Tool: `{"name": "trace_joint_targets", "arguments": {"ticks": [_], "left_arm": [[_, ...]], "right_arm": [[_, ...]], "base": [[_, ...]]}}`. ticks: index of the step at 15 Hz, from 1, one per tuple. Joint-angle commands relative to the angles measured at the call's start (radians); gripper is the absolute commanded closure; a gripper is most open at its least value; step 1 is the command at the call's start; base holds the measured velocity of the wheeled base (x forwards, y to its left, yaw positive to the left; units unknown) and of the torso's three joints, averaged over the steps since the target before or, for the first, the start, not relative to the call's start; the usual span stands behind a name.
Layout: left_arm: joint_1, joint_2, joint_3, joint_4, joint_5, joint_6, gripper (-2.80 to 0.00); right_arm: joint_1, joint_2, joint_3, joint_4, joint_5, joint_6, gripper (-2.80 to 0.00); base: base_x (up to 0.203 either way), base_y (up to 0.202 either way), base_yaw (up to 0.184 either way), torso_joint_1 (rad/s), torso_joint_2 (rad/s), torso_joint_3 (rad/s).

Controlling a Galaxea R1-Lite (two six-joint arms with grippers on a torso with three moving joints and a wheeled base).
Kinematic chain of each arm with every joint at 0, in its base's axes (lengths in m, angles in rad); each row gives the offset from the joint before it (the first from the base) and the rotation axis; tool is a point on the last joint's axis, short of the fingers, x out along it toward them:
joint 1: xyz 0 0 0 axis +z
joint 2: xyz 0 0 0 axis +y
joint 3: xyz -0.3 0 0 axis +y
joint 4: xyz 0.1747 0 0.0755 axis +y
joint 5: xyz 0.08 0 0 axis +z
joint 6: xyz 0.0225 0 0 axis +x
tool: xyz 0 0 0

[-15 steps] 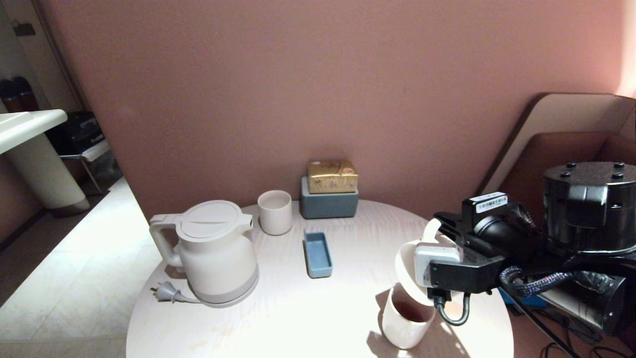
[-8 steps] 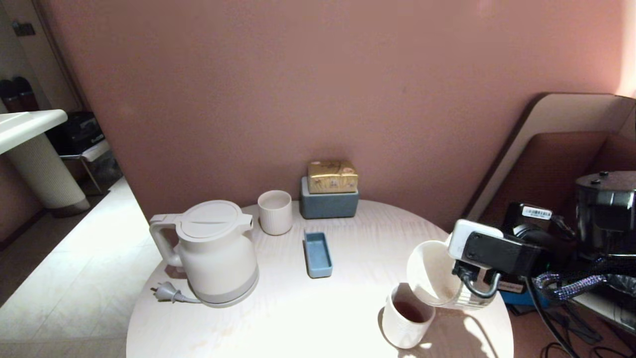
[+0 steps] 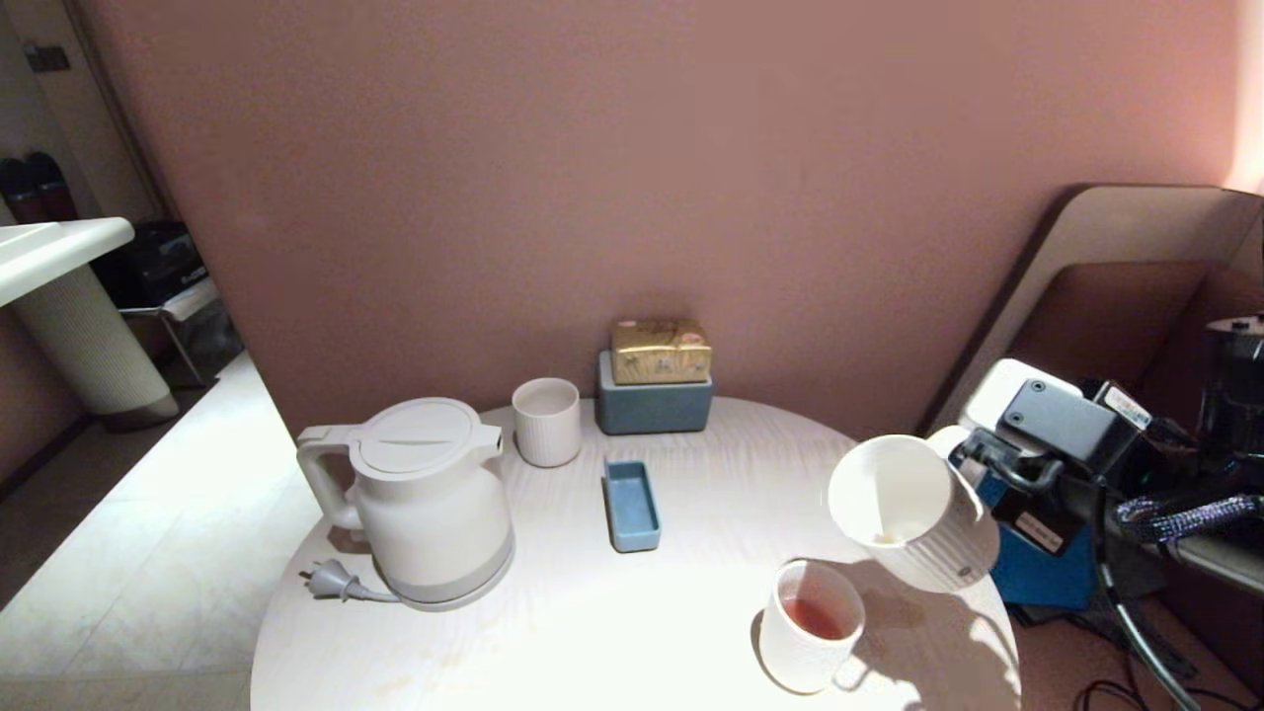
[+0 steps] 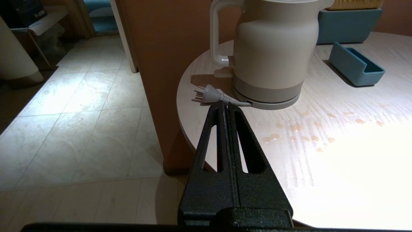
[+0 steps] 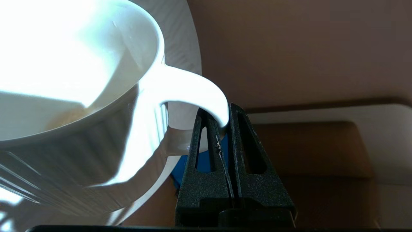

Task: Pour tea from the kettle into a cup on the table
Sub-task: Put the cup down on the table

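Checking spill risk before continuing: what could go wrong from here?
The right hand pinches the ribbed mug only by its thin handle, tilted: it could swing or slip. Dregs sit inside; they may drip onto the table beside the smooth cup holding tea.
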Motion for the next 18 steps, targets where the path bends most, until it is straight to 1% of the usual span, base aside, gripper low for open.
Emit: {"name": "trace_joint_targets", "arguments": {"ticks": [1,4,6,8,9,11,12,14,15,17,18], "left_arm": [[0.0,0.002,0.0,-0.001,0.0,0.0,0.0],[0.0,0.002,0.0,-0.001,0.0,0.0,0.0],[0.0,0.002,0.0,-0.001,0.0,0.0,0.0],[0.0,0.002,0.0,-0.001,0.0,0.0,0.0],[0.0,0.002,0.0,0.0,0.0,0.0,0.0],[0.0,0.002,0.0,-0.001,0.0,0.0,0.0],[0.0,0.002,0.0,-0.001,0.0,0.0,0.0],[0.0,0.002,0.0,-0.001,0.0,0.0,0.0],[0.0,0.002,0.0,0.0,0.0,0.0,0.0],[0.0,0.002,0.0,-0.001,0.0,0.0,0.0],[0.0,0.002,0.0,0.0,0.0,0.0,0.0]], "right_arm": [[-0.068,-0.001,-0.001,-0.003,0.057,0.043,0.0],[-0.071,0.019,-0.003,-0.004,0.114,0.205,0.0],[-0.071,0.064,-0.024,-0.016,0.135,0.349,0.0],[-0.071,0.149,-0.061,-0.069,0.141,0.496,0.0],[-0.072,0.19,-0.071,-0.133,0.142,0.54,0.0],[-0.078,0.264,-0.073,-0.341,0.139,0.604,0.0],[-0.083,0.292,-0.074,-0.412,0.138,0.618,0.0],[-0.106,0.316,-0.1,-0.432,0.136,0.633,0.0],[-0.109,0.323,-0.104,-0.432,0.133,0.659,0.0],[-0.1,0.345,-0.104,-0.433,0.13,0.747,0.0],[-0.099,0.372,-0.104,-0.436,0.123,0.763,0.0]], "base": [[0.0,0.0,0.0,0.0,0.0,0.0],[0.0,0.0,0.0,0.0,0.0,0.0],[0.0,0.0,0.0,0.0,0.0,0.0],[0.0,0.0,0.0,0.0,0.0,0.0],[0.0,0.0,0.0,0.0,0.0,0.0],[0.0,0.0,0.0,0.0,0.0,0.0],[0.0,0.0,0.0,0.0,0.0,0.0],[0.0,0.0,0.0,0.0,0.0,0.0],[0.0,0.0,0.0,0.0,0.0,0.0],[0.0,0.0,0.0,0.0,0.0,0.0],[0.0,0.0,0.0,0.0,0.0,0.0]]}}
